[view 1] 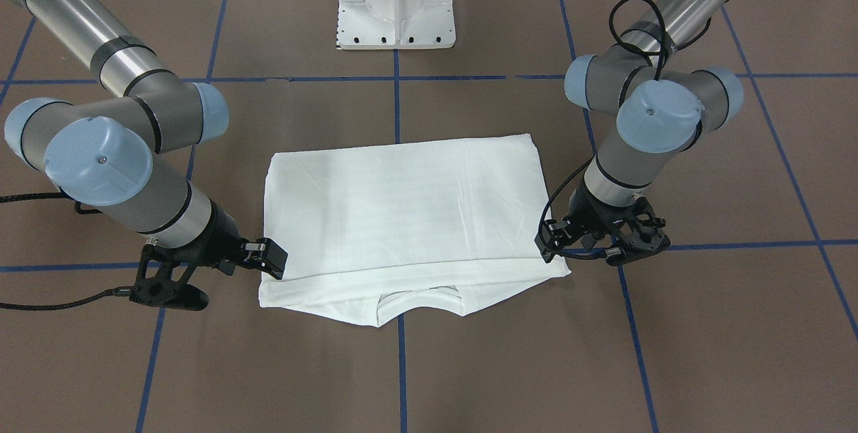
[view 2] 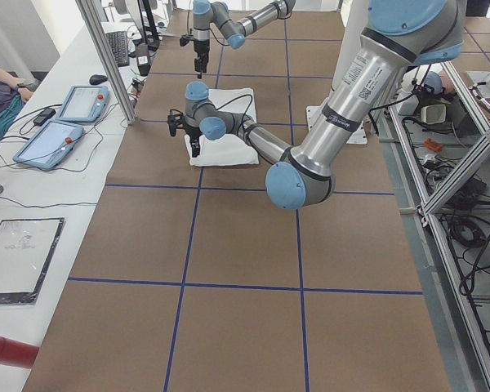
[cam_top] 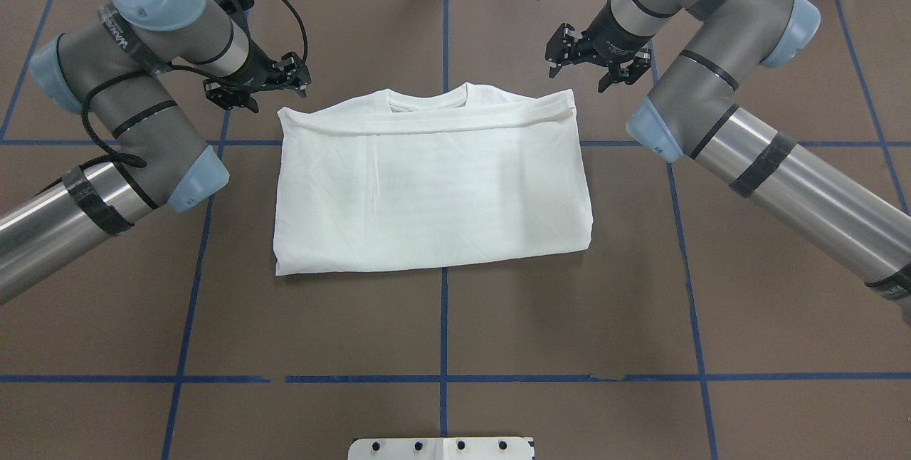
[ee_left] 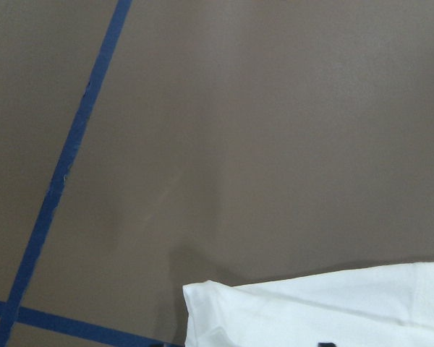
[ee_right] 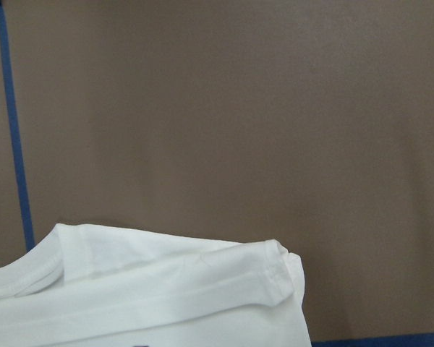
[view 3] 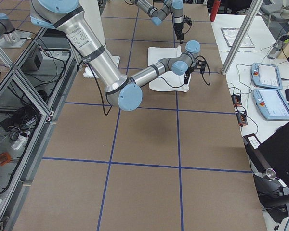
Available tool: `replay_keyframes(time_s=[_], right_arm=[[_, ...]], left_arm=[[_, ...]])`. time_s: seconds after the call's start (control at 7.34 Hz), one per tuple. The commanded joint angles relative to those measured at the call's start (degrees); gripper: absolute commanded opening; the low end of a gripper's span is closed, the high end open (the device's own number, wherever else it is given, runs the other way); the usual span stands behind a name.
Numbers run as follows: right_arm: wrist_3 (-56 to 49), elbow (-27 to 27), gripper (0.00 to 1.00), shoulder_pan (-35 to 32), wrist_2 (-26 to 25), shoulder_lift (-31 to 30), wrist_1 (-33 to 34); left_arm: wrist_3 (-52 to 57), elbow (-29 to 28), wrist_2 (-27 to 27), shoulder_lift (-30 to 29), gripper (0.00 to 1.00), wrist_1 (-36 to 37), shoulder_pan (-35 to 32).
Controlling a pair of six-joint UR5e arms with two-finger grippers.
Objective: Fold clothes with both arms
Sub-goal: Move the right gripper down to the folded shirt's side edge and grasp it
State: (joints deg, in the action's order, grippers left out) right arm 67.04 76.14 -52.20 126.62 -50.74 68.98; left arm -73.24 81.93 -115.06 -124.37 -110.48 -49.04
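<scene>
White cotton, soft and faintly creased, is seen in the long-sleeved T-shirt [cam_top: 427,189], which lies folded into a rough rectangle near the middle of the bench [cam_top: 320,325]. Its ribbed round collar [cam_top: 427,98] is turned away from the robot and peeks out from under the folded-over upper layer, whose stitched hem band [cam_top: 427,125] runs straight across from corner to corner. The left tool [cam_top: 265,84] is held at the far corner of the shirt on the robot's left, with its black fingers spread apart and nothing gripped between them. The right tool [cam_top: 580,65] is held at the opposite far corner, likewise spread and empty. Neither tool touches the cloth: in the front-facing view each black tip overlaps the shirt's edge, while from overhead each is seen just beyond it. In both wrist views a rounded, doubled corner of the fabric is shown low in the picture against the bare surface. The left arm [cam_top: 142,125] and right arm [cam_top: 747,139] are made of smooth grey-silver tubes with rounded light blue joint caps and looped black cables. The bench is covered in a matt brown sheet crossed by blue tape lines [cam_top: 443,317].
</scene>
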Motion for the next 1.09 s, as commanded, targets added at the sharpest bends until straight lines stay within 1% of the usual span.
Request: replay_keyframes(time_s=[0.0,0.14,0.27,0.41,0.54,0.82,0.95], right_arm=[[2.7,6.2,1.00,2.4,-0.1,-4.3,0.0],[4.7,11.3,1.00,4.2,-1.4,-8.5,0.1],[6.9,16.4,1.00,7.9,-4.8,-12.9,0.1],[9.9,18.6,1.00,11.6,-7.7,-15.4,0.1],[10.8,19.3,1.00,13.8,-9.2,-16.6,0.1],[10.9,20.7,1.00,15.6,-9.4,-19.0,0.1],[10.9,22.3,1.00,16.9,-9.5,-21.0,0.1]], left_arm=[[-0.3,0.3,0.0,0.0,0.99,0.2,-0.1],[-0.8,0.7,0.1,0.1,0.99,0.2,-0.3],[-0.8,2.2,0.2,0.4,0.99,0.4,-0.8],[-0.9,3.1,0.2,0.5,0.99,0.6,-1.0],[-0.9,3.9,0.3,0.4,0.99,1.4,-0.9],[-0.9,4.2,0.6,0.5,0.99,1.4,-0.9],[-0.9,4.1,0.8,0.5,0.99,1.4,-0.9]])
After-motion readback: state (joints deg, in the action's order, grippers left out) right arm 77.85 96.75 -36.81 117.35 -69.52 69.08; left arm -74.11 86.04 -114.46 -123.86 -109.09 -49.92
